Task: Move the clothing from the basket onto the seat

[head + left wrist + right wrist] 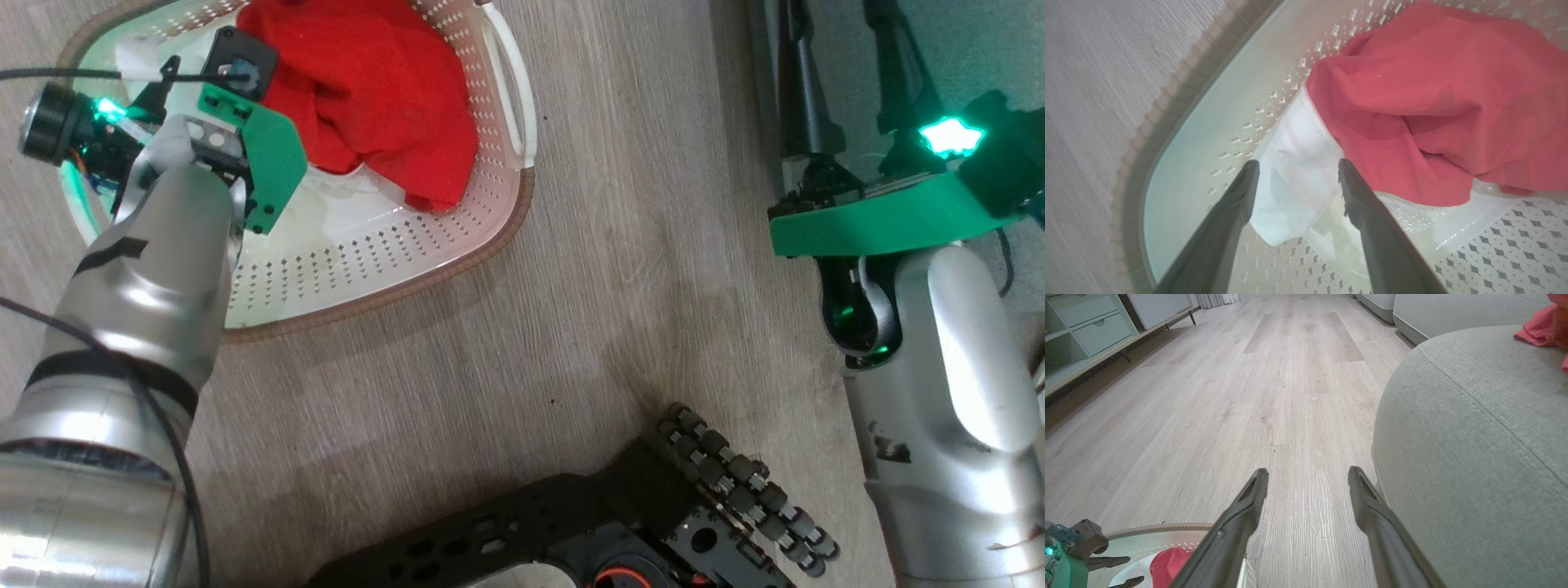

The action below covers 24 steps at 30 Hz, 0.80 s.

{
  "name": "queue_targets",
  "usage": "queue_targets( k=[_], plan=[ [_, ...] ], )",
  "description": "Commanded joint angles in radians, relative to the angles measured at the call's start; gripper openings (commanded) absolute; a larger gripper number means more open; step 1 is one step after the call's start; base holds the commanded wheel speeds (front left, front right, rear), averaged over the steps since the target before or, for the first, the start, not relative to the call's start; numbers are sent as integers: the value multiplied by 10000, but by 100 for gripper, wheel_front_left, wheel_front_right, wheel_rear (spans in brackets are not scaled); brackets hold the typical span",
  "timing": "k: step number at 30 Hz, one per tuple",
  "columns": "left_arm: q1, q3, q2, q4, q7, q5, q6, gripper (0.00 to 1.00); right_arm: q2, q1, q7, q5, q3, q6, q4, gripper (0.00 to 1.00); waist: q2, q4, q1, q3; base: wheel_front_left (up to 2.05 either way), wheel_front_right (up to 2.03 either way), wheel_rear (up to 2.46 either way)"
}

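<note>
The pale wood floor runs under everything. A cabinet with drawers stands along its far left side in the right wrist view. The grey seat bulges in from the right of that view, its edge rounded and stitched with a seam. A red piece of fabric lies on top of it at the far corner.

The basket sits on the floor, well apart from the seat, with its brown rim and one white handle showing in the head view. The clothing lies heaped inside it, red against the far perforated wall. A white panel spills from the heap toward the basket's base.

The robot's black base, with a roller wheel, fills the bottom of the head view.

The left tool reaches down into the basket with its fingers spread wide. One tip stands on each side of the white panel. It pinches nothing, and I cannot tell whether either tip touches the fabric.

The right tool hangs over bare floor just beside the seat's rounded edge. Its fingers are also spread wide, with nothing between them and nothing touched.
</note>
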Motion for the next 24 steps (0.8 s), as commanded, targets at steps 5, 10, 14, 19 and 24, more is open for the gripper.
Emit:
queue_targets(
  k=[5, 10, 14, 19, 24],
  plan=[
    [-287, -27, 190, 168, -187, 28, 149, 100, 35, 494, -61, 194, 203, -2, -235, 100, 0, -30, 0, 56, 0, 0, 0],
    [-478, -130, 165, 422, -220, -18, 141, 100, 35, 506, -61, 279, 281, -2, -253, 100, 0, -119, 0, 135, 0, 0, 0],
    [-670, -198, 144, 541, -232, -68, 125, 100, 35, 523, -61, 319, 271, -2, -279, 100, 0, -156, 0, 238, 0, 0, 0],
    [-906, -281, 106, 635, -288, -126, 161, 100, 35, 568, -61, 368, 313, -2, -246, 100, 0, -167, 0, 386, 0, 0, 0],
    [-998, -364, 11, 729, -351, -242, 139, 100, 35, 598, -61, 453, 320, -2, -193, 100, 0, -197, 0, 493, 0, 0, 0]
  ],
)
